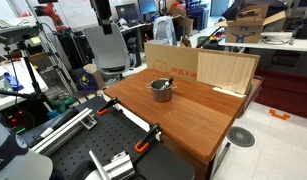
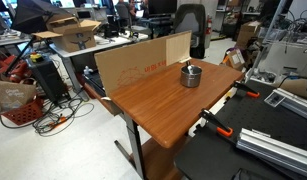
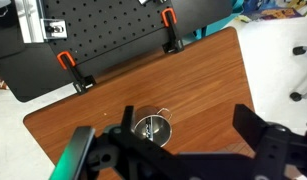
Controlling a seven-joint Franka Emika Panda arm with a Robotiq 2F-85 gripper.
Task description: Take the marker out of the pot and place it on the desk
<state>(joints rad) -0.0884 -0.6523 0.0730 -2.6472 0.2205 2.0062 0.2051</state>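
Hand (image 3: 168, 142), jaws wide apart, hovers high and off to the side of pot (image 3: 153, 128) containing marker (image 1: 164, 84).

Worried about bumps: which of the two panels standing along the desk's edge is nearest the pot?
The darker brown cardboard sheet, right behind the pot; the paler, wood-coloured panel stands farther along the desk edge, off to the side.

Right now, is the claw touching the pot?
Apart. The wrist view shows the open claw high and off to the side of the pot; in both exterior views no claw is near it on the desk.
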